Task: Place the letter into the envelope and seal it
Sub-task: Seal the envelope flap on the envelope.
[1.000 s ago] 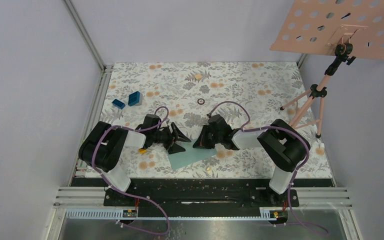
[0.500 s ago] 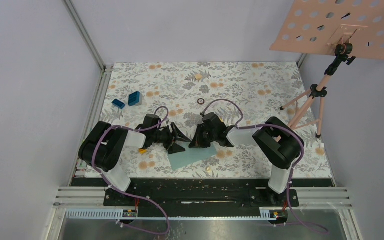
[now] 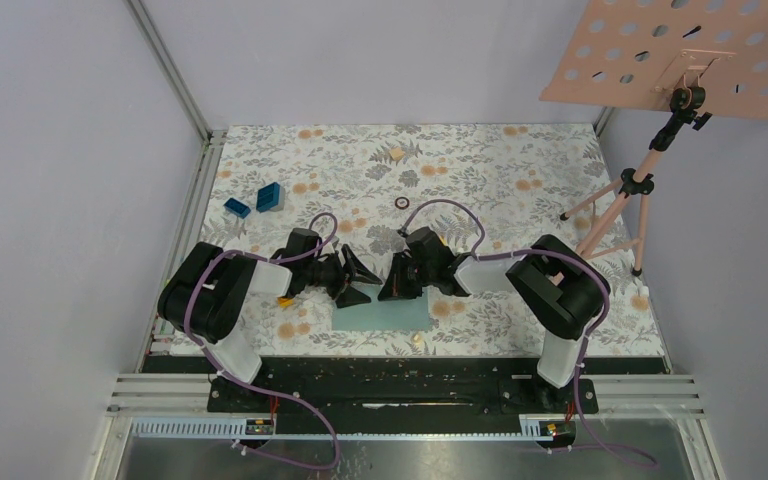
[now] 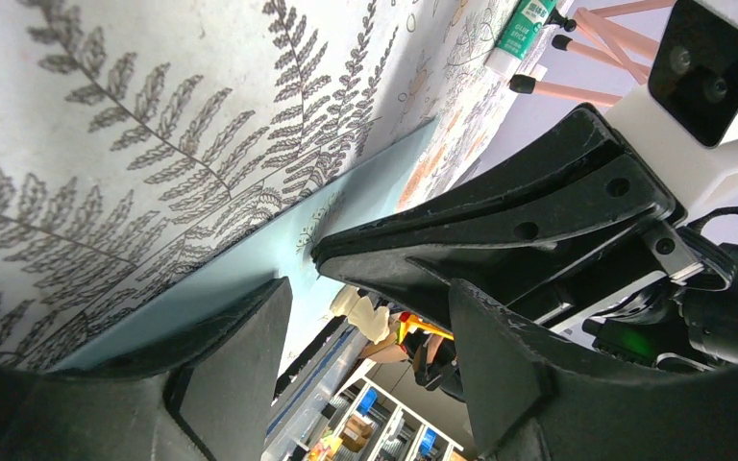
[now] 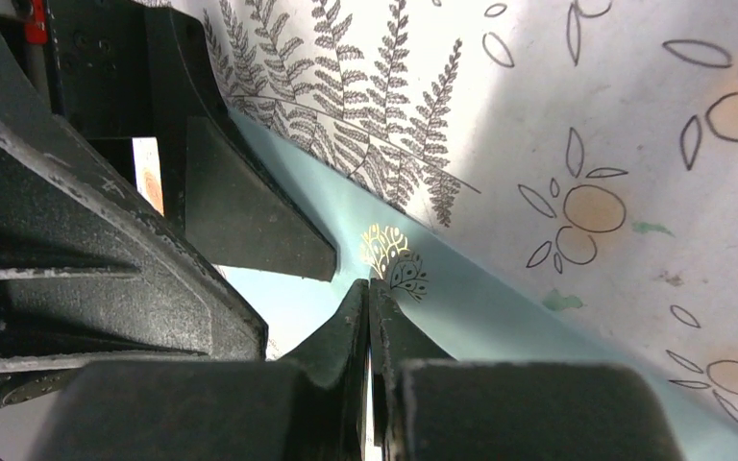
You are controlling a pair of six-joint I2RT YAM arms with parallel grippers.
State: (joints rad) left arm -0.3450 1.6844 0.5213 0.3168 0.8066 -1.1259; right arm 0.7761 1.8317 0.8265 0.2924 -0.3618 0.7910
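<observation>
Looks late in the task: shows no tan letter anywhere on the table (image 3: 520,160), so presumably tucked inside by now, though cannot confirm that from these views. Left of lower centre in the top view, finds the left gripper (image 3: 366,282) with jaws spread wide, grasping nothing, and hovering at or touching the left part of the envelope (image 3: 390,316); cannot tell which. Finds that envelope lying flat at lower centre, plainly rectangular, with no pointed flap sticking out, hence probably folded down; reveals nothing of its contents. Just right of that, sees the right gripper (image 3: 397,288) with jaws clenched together, nothing visible between them, and the tip pressing at the envelope's edge beside a small gold emblem (image 5: 391,257). Suggests sealing as the step in hand; leaves firm pressing of the flap and withdrawal.
</observation>
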